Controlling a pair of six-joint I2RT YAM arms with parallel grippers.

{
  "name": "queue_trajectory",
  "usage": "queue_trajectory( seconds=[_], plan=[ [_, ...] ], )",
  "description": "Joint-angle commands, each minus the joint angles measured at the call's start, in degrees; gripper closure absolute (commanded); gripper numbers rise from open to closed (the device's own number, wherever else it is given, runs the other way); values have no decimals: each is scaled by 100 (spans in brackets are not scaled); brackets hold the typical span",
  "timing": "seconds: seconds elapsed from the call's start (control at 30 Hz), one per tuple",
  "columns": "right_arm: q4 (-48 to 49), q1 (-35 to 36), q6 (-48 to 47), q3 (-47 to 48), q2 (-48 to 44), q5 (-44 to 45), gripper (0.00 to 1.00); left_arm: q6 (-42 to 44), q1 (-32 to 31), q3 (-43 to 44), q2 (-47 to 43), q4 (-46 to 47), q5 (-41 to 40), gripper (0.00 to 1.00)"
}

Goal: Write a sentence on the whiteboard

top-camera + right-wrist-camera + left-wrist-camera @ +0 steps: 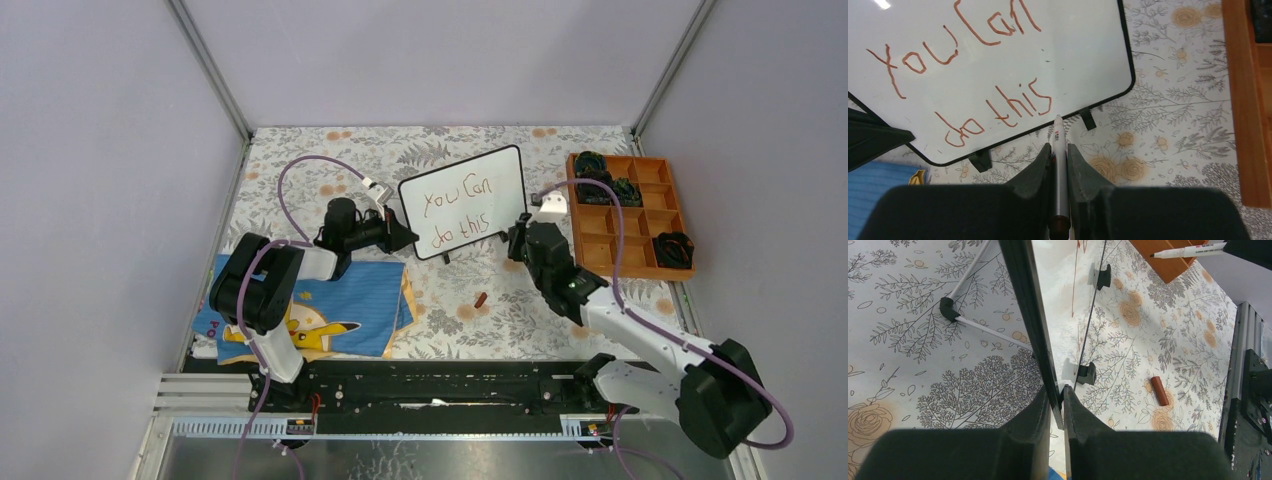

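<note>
In the top view, the whiteboard (492,172) stands near the middle of the table (300,170) and carries the sentence (455,208) "You Can do this" in two lines. The writing looks complete. The left gripper (405,237) is at the board's 9 o'clock edge and the right gripper (517,240) near its 4 o'clock corner. An orange tray (600,262) lies at 3 o'clock of the board, and a small brown cap (481,299) at 6 o'clock.

In the left wrist view, the jaws are pinching the board's black frame.

In the right wrist view, the jaws are pressed on a marker (1058,131). Its tip is just below the word "this", at the board's lower edge; I cannot tell if it touches.

The risks, as I judge them:
- **Smearing:** a sideways move of the tip could smear the letters.
- **Tipping:** a push from the marker, or a twist of the left grip, could tip the board.
</note>
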Motion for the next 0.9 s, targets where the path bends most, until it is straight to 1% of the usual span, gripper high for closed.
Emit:
queue_trajectory(
  seconds=[0.0,0.07,0.17,0.5,0.7,0.87],
  plan=[
    [176,-27,28,-358,-495,648,100,440,-25,-22,-59,-290,-467,100],
    [491,-26,90,-552,-658,820,100,454,-25,-37,-50,-284,-494,100],
    [836,-42,202,-663,-695,840,100,467,-31,-46,-56,-284,-541,100],
    [1506,-141,643,-701,-257,711,100,555,-51,-114,-147,-310,-747,100],
    [1665,-290,828,-619,-17,355,100,564,-52,-115,-131,-324,-755,100],
    [1518,-307,850,-463,241,216,100,547,-61,-101,-118,-303,-768,100]
  ],
)
